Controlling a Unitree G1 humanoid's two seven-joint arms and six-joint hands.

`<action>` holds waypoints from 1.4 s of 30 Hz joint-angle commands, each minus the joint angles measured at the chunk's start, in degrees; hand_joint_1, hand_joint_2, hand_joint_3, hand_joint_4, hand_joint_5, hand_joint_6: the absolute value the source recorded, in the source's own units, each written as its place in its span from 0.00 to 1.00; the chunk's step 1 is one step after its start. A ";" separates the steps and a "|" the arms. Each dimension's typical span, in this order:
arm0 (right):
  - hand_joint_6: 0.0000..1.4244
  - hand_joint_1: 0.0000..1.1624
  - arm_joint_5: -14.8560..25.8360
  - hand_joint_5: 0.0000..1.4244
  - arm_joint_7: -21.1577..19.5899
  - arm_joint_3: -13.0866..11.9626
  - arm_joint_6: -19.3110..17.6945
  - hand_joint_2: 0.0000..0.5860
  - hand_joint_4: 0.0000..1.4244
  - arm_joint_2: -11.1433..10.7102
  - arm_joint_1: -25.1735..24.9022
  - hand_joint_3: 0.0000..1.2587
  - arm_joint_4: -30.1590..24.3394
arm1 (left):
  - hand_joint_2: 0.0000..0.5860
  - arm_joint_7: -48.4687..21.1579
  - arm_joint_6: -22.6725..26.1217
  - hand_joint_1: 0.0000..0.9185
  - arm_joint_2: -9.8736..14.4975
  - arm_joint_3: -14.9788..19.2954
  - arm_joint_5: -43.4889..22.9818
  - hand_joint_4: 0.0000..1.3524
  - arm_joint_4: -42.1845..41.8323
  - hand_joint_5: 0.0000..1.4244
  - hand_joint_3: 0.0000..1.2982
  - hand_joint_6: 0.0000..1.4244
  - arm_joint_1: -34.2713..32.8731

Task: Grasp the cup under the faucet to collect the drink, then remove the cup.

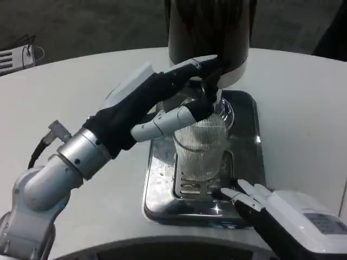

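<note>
Nearest me, my right hand point(255, 197) hovers above the front edge of the steel drip tray point(246, 116), its fingers point(238, 194) stretched flat and slightly apart, holding nothing. Just beyond those fingertips stands the ribbed clear cup point(200, 149), upright on the tray's grate. My left hand point(179, 103) reaches over it, fingers at the tap of the dark dispenser point(209, 32).

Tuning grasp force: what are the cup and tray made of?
Cup: looks like clear ribbed glass or hard plastic; the grate shows through it, and I can't tell which. Tray: polished metal, likely stainless steel, with mirror-like reflections and bright glints.
</note>
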 commanded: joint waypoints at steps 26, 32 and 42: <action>0.00 0.45 5.57 0.00 2.32 -2.34 9.51 0.78 0.00 2.30 -0.27 0.11 -0.85 | 0.11 -3.78 -7.34 0.00 7.71 -6.08 9.95 0.14 -0.89 0.21 0.17 0.25 -1.80; 0.00 0.46 10.69 0.01 0.38 -2.50 16.98 0.74 0.00 2.40 -1.58 0.08 0.48 | 0.11 -3.66 -8.63 0.00 8.29 -6.87 11.71 0.14 1.71 0.21 0.17 0.24 -3.30; 0.01 0.59 26.50 0.03 -14.19 -6.21 21.15 0.50 0.00 1.47 -3.39 0.00 8.55 | 0.11 -3.08 -10.86 0.00 8.78 -7.63 13.37 0.13 5.29 0.20 0.16 0.24 -5.03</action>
